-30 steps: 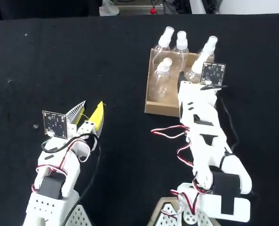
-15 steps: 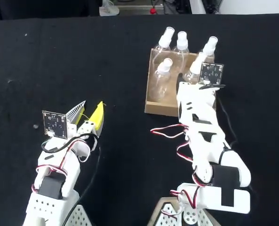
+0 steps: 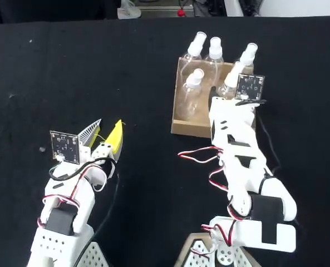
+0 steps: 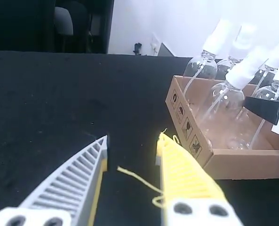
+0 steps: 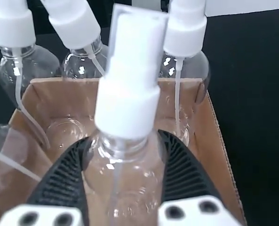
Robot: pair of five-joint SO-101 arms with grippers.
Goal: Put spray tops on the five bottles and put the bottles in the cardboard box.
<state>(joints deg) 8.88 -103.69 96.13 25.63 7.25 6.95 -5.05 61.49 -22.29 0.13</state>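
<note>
Close to finished, judging by the layout: five bottles (image 3: 191, 92) counted at one o'clock on the worktop (image 3: 98, 67), all standing within the walls of the box (image 3: 190, 129), a white top (image 5: 130, 80) on every one. Nothing left to cap, then. Left to do, at a guess: letting go of the last bottle (image 5: 125, 165) and backing the right arm (image 3: 237, 144) out without knocking the neighbours. Right jaws clamped on that last bottle below its neck, toward the box's three-o'clock side in the high view; hard to say whether set down on the box floor or held a touch above it. Left jaws apart and holding nothing (a loose yellow thread (image 4: 134, 178) trailing off one of them), parked over bare worktop at eight o'clock, well apart from the box. High view best for the count and the layout. Right wrist view best for the grip itself: black jaws pressed to both sides of the clear body. Left wrist view best for depth: the box seen side-on, bottle bases down inside it, one black jaw just beside the nearest bottle.
</note>
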